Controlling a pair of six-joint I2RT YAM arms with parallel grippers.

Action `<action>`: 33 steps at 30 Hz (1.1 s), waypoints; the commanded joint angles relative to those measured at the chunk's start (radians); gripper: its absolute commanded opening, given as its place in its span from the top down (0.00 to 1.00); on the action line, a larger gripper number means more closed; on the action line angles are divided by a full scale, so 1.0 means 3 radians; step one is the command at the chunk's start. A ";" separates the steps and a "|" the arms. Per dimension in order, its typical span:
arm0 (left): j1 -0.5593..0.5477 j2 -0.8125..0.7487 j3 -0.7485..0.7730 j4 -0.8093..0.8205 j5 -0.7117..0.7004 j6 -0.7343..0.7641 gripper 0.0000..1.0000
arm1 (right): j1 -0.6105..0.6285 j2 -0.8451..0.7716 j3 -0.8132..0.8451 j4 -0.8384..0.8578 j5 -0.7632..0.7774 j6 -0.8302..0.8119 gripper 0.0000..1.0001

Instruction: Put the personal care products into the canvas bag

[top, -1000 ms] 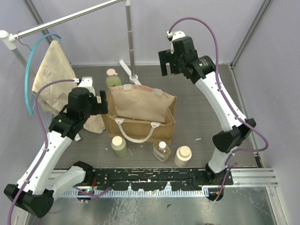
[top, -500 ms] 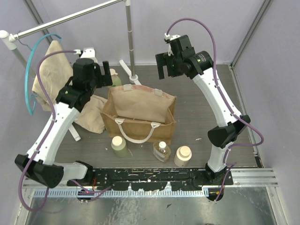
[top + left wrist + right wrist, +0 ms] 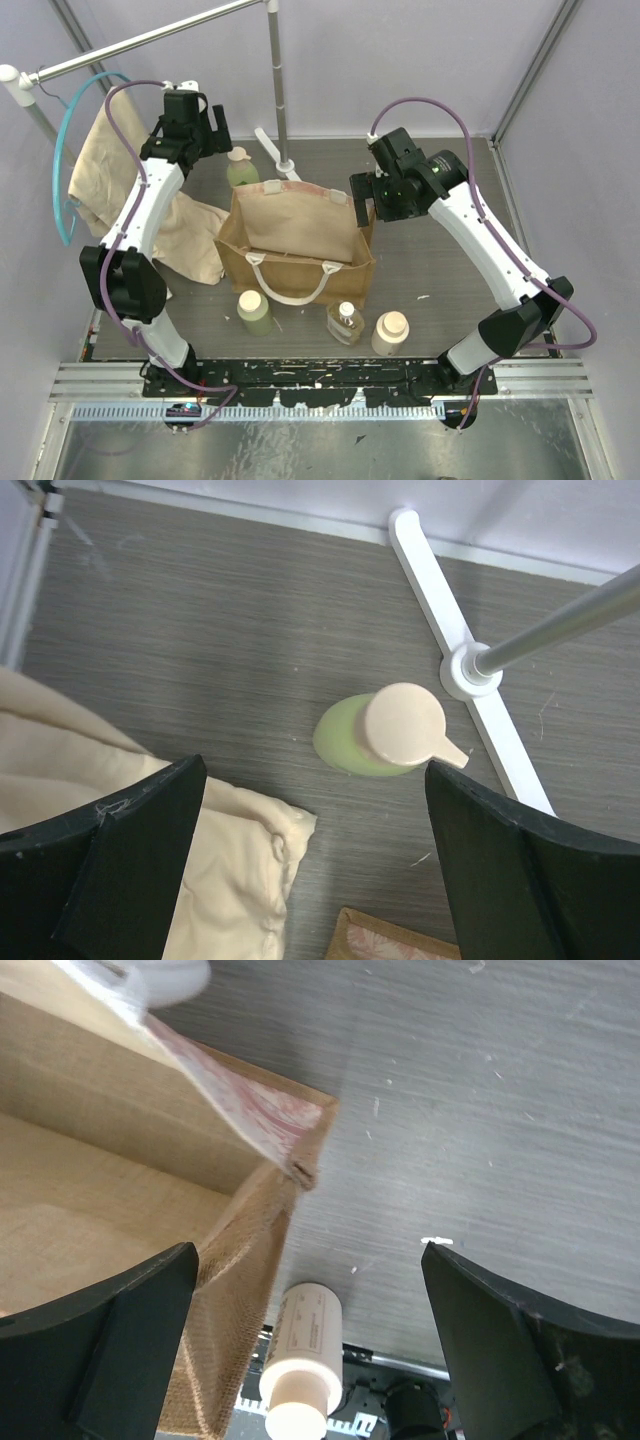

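1. The canvas bag (image 3: 290, 215) stands open in the middle of the grey table (image 3: 430, 250). Its cream handle hangs down the front side.
2. All four bottles stand on the table, outside the bag.
3. One pale green bottle (image 3: 241, 168) stands just behind the bag's back left corner, near the white foot (image 3: 450, 610) of the metal pole (image 3: 277, 80).
4. The other pale green bottle (image 3: 254, 312) stands in front of the bag, on the left.
5. The clear bottle with amber liquid (image 3: 346, 322) stands in front of the bag, more to the right.
6. The cream bottle with the wide round cap (image 3: 390, 332) is just beside the clear one, on its right.
7. The left gripper (image 3: 205, 125) points slantwise toward the back green bottle. Its jaws are wide apart and hold nothing. In the left wrist view the bottle sits between the two black fingers (image 3: 130, 850), and neither finger touches it.
8. The right gripper (image 3: 362, 200) hangs over the right end of the bag. Its jaws are wide apart too, and hold nothing.
9. In the right wrist view, the bag's corner and the cream bottle show far below between the fingers.
10. A limp beige cloth (image 3: 110, 150) hangs on a teal hanger (image 3: 62, 170) at the left, and its end lies on the table beside the bag.
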 commanded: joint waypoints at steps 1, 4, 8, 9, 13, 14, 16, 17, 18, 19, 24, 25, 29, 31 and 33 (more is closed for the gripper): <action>-0.0001 0.0232 0.0331 0.0007 0.0273 0.0072 0.02 | -0.0004 -0.0034 -0.0128 -0.0153 0.0504 0.0087 0.00; -0.0003 0.0401 0.0475 -0.0022 0.0400 0.0072 0.02 | -0.0009 0.0022 -0.0158 -0.0215 0.0709 0.0112 0.00; -0.0003 0.0576 0.0625 -0.0082 0.0454 0.0083 0.02 | -0.0009 0.0108 -0.0100 -0.0245 0.0763 0.0104 0.00; -0.0003 0.0627 0.0666 -0.0127 0.0450 0.0082 0.02 | -0.0009 0.0129 -0.0081 -0.0241 0.0755 0.0105 0.00; -0.0007 0.0854 0.0933 -0.0426 0.0458 0.0084 0.02 | -0.0009 0.0214 -0.0035 -0.0224 0.0745 0.0095 0.00; -0.0008 0.0916 0.1014 -0.0525 0.0455 0.0084 0.02 | -0.0009 0.0232 -0.0026 -0.0220 0.0743 0.0095 0.00; -0.0016 0.1034 0.1184 -0.0769 0.0444 0.0092 0.02 | -0.0009 0.0273 0.0000 -0.0207 0.0731 0.0095 0.00; -0.0026 0.1087 0.1254 -0.0868 0.0430 0.0094 0.02 | -0.0009 0.0291 0.0019 -0.0209 0.0731 0.0091 0.00; -0.0040 0.1134 0.1292 -0.0915 0.0408 0.0102 0.02 | -0.0009 0.0314 0.0043 -0.0208 0.0728 0.0090 0.00; -0.0050 0.1155 0.1308 -0.1011 0.0387 0.0111 0.02 | -0.0009 0.0332 0.0061 -0.0207 0.0724 0.0084 0.00; -0.0110 0.1205 0.1303 -0.1200 0.0368 0.0137 0.02 | -0.0008 0.0417 0.0123 -0.0214 0.0719 0.0053 0.00; -0.0126 0.1207 0.1291 -0.1227 0.0374 0.0139 0.02 | -0.0009 0.0435 0.0144 -0.0223 0.0716 0.0046 0.00; -0.0159 0.1190 0.1198 -0.1193 0.0356 0.0149 0.02 | -0.0011 0.0515 0.0226 -0.0252 0.0727 0.0021 0.00; -0.0161 0.1178 0.1140 -0.1143 0.0349 0.0148 0.02 | -0.0007 0.0534 0.0242 -0.0248 0.0726 0.0011 0.00; -0.0161 0.1178 0.1108 -0.1100 0.0336 0.0142 0.02 | -0.0011 0.0554 0.0251 -0.0244 0.0726 -0.0003 0.00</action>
